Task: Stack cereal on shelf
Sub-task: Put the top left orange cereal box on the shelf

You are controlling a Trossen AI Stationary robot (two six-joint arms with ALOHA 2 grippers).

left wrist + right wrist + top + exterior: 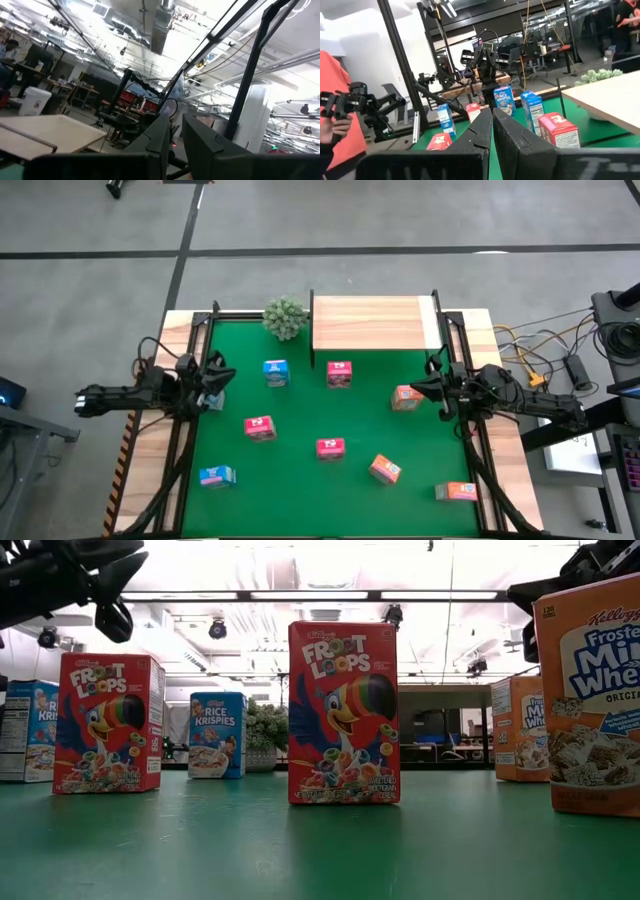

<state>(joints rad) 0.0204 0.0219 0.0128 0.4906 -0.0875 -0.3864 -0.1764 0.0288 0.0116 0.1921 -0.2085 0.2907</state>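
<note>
Several small cereal boxes stand upright on the green table: blue [276,372], red [339,374], orange [406,397], red [260,427], red [330,448], orange [385,469], blue [217,476] and orange [456,491]. The light wooden shelf [372,323] stands at the far edge with nothing on it. My left gripper [222,375] hovers at the table's left edge, tipped upward, its fingers [162,131] nearly together with nothing between them. My right gripper [425,385] hovers at the right edge beside the orange box, shut and holding nothing [492,114].
A small green plant [285,317] stands at the far edge, left of the shelf. Black frame rails [196,350] run along both sides of the table. Green felt lies bare between the boxes. At the edge of the right wrist view, beyond the table, is a person's hand [332,127].
</note>
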